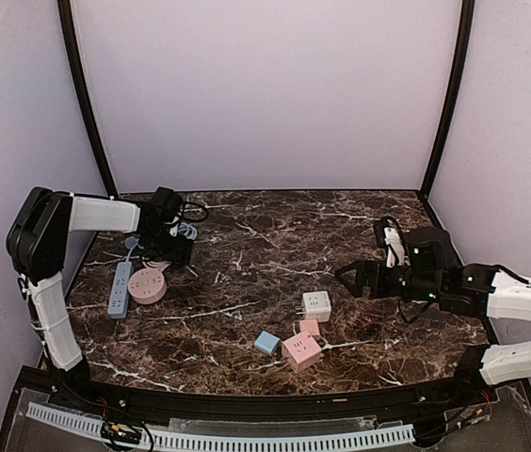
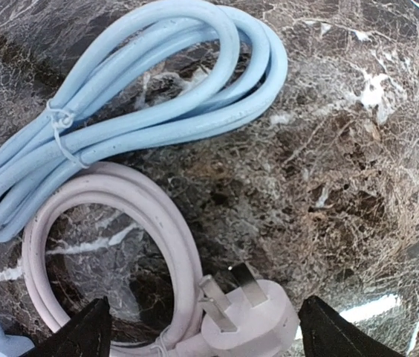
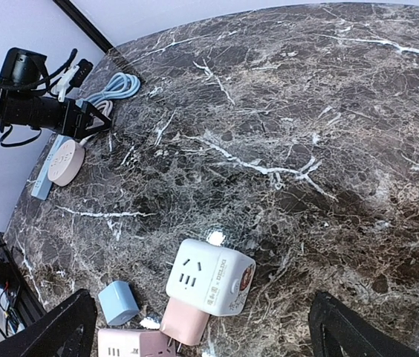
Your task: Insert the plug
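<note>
Presently the left end effector (image 2: 206,335), fingers apart, straddles the pale pink three-pin plug (image 2: 258,326), seemingly to grasp it; right end effector (image 3: 206,327), also apart, faces the white cube socket (image 3: 209,277).

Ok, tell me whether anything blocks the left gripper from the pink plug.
Nothing visible does. The left gripper is open above the pink plug, which lies uncovered. The pink cable coils beside it; the blue cable lies farther off.
</note>
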`<state>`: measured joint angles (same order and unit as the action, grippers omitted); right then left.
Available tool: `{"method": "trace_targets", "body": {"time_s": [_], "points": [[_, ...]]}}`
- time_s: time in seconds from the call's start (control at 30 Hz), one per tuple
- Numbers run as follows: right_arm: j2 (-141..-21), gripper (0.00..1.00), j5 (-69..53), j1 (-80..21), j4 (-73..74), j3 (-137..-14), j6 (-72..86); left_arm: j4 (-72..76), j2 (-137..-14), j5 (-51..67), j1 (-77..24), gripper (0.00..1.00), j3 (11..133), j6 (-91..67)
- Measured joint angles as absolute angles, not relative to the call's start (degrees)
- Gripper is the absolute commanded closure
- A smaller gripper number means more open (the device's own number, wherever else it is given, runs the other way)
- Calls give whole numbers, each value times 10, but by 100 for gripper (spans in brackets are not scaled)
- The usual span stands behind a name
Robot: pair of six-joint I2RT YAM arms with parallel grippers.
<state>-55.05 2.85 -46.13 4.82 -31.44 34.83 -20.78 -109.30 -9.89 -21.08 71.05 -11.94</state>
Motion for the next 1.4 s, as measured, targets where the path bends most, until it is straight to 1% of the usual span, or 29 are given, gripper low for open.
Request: {"method": "trace_targets", "body": {"time_s": [0.17, 0.2, 0.23, 0.27, 0.3, 0.37, 0.43, 0.47, 0.73, 0.77, 0.8, 0.87, 1.07, 1.23, 1.4], "points": [[-550, 1, 28, -461, 48, -314, 348, -216, -1108, -91, -215, 13, 710, -113], [-550, 1, 28, -461, 48, -313, 348, -214, -1111, -87, -215, 18, 711, -114], [-550, 1, 28, -461, 48, -312, 348, -213, -1111, -86, -215, 22, 712, -113], [-548, 1, 28, -461, 48, -310, 348, -213, -1111, -84, -215, 29, 712, -114], [-547, 1, 28, -462, 48, -309, 348, -213, -1112, -82, -215, 32, 712, -112], [-546, 1, 28, -462, 48, -307, 348, -211, -1114, -80, -215, 45, 713, -112], [-545, 1, 28, -462, 48, -305, 348, -209, -1116, -76, -215, 52, 715, -109], [-543, 1, 28, -462, 48, -305, 348, -207, -1117, -72, -215, 53, 717, -110], [-526, 1, 34, -462, 48, -298, 348, -207, -1118, -89, -239, 55, 717, -121], [-524, 1, 35, -462, 48, -298, 348, -207, -1118, -92, -248, 57, 717, -127], [-522, 1, 36, -462, 48, -298, 348, -206, -1118, -96, -260, 64, 717, -134], [-518, 1, 37, -462, 49, -298, 348, -205, -1118, -110, -288, 65, 716, -153], [-490, 1, 46, -462, 63, -295, 349, -201, -1118, -127, -359, 62, 716, -234], [-457, 1, 64, -462, 76, -288, 356, -197, -1118, -140, -422, 61, 716, -318], [-436, 1, 80, -462, 87, -281, 368, -171, -1122, -140, -456, 61, 716, -395]]}}
